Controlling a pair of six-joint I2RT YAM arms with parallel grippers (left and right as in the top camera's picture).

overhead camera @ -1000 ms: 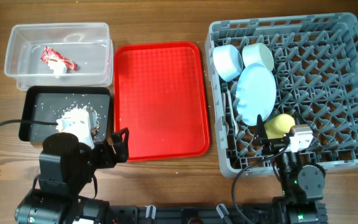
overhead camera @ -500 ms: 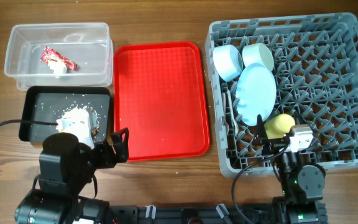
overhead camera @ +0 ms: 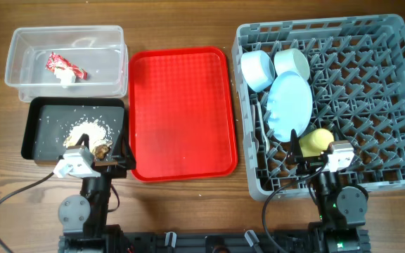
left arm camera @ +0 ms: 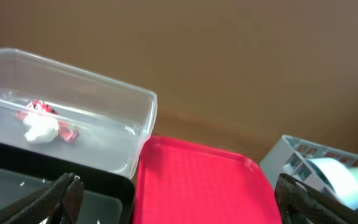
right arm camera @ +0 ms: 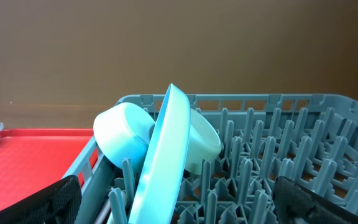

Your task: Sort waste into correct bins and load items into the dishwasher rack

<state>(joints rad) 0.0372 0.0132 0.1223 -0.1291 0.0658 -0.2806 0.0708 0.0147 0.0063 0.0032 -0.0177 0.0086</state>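
Note:
The red-and-white wrapper point(overhead camera: 65, 65) lies in the clear tub point(overhead camera: 20, 42). Crumbly food scraps point(overhead camera: 90, 131) lie in the black tray point(overhead camera: 34, 144). The grey rack point(overhead camera: 371, 105) holds the blue plate point(overhead camera: 290, 105) on edge, the light blue bowl point(overhead camera: 257, 69), the pale green bowl point(overhead camera: 292, 62), the yellow cup point(overhead camera: 317, 140) and white cutlery point(overhead camera: 261, 133). My left gripper point(overhead camera: 104, 158) point(left arm camera: 179, 211) is open and empty at the black tray's near right corner. My right gripper point(overhead camera: 313, 156) point(right arm camera: 182, 208) is open over the rack's front edge, beside the cup.
The flat red tray point(overhead camera: 181, 112) lies bare between the bins and the rack, and shows in the left wrist view point(left arm camera: 197, 180). A small white crumpled piece point(overhead camera: 67, 79) lies next to the wrapper in the tub.
My left arm has turned and shifted a little at the black tray, uncovering the food scraps. The right arm has not moved.

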